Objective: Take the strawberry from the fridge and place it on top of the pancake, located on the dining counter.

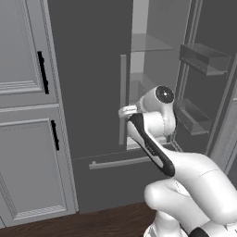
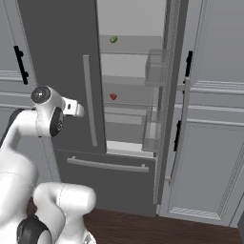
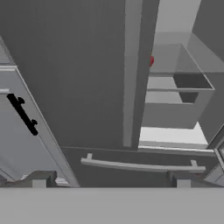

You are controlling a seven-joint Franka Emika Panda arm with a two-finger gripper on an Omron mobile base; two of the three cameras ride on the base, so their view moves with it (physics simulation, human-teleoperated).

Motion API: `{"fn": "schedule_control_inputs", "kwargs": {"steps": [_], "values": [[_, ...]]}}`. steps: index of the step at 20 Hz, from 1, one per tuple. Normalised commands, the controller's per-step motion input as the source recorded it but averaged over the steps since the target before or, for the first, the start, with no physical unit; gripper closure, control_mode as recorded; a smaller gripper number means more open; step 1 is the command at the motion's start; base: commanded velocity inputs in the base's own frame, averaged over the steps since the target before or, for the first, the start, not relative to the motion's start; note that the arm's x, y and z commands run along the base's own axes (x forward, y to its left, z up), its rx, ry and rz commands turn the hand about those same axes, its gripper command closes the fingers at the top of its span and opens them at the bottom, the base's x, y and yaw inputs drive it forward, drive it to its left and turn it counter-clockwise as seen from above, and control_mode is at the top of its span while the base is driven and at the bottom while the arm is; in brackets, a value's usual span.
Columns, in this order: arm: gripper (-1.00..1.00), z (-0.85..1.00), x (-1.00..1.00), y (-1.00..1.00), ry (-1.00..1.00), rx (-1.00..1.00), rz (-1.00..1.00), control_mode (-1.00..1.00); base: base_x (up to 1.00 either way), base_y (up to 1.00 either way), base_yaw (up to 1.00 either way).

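The fridge (image 2: 57, 47) stands with its left door shut and its right door swung open. The strawberry (image 2: 113, 96), tiny and red, lies on a middle glass shelf inside. In the hand view the strawberry (image 3: 151, 60) peeks out past the shut door's edge, beside the long silver handle (image 3: 131, 74). My gripper (image 3: 110, 181) is open, its fingertips (image 3: 39, 179) far apart with nothing between them. It hangs in front of the left door of the fridge (image 1: 88, 83), well short of the shelves and left of the opening. The pancake and the dining counter are out of view.
A tiny green fruit (image 2: 113, 40) sits on the shelf above. Clear bins (image 1: 203, 58) hang on the open right door. The bottom drawer's bar handle (image 2: 107, 165) runs below. Panelled grey cabinets with black handles (image 1: 42, 71) flank the fridge.
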Motion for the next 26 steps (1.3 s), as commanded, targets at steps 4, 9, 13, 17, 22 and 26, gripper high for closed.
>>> {"fn": "schedule_control_inputs", "kwargs": {"steps": [4,9,13,17,22,26], "values": [[-1.00,1.00,0.26,0.31,0.09,-0.32,0.00,-1.00,0.00,0.00,0.00],[-1.00,0.75,0.36,-0.01,0.14,-0.22,-0.21,-1.00,0.00,0.00,0.00],[-1.00,0.30,0.20,-0.44,0.02,0.12,-0.18,-1.00,0.00,0.00,0.00],[-1.00,-0.04,0.27,-0.25,-0.11,0.18,-0.02,-1.00,0.00,0.00,0.00],[-1.00,0.00,0.84,-0.04,0.00,0.08,0.00,-1.00,0.00,0.00,0.00],[-1.00,0.00,0.66,0.02,0.00,0.07,0.00,-1.00,0.00,0.00,0.00]]}}
